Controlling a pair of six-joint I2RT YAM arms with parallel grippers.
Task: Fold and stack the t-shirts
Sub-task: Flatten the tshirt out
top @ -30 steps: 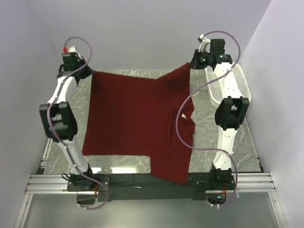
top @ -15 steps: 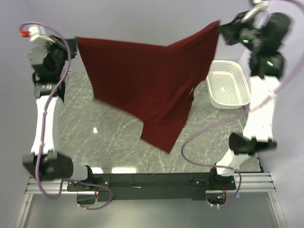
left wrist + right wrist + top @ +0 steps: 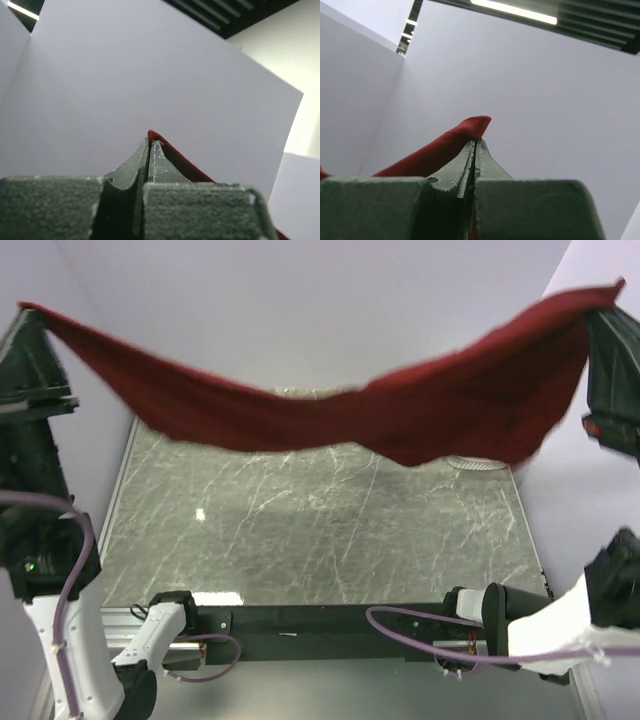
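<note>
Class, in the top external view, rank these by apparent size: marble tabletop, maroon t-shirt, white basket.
1. marble tabletop
2. maroon t-shirt, held up nearer the camera, so it looks enlarged
3. white basket, only a sliver showing under the shirt

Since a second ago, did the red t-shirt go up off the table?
Yes. The t-shirt hung down to the table then; now it hangs stretched high above it, pinched by the left fingers and right fingers.
</note>
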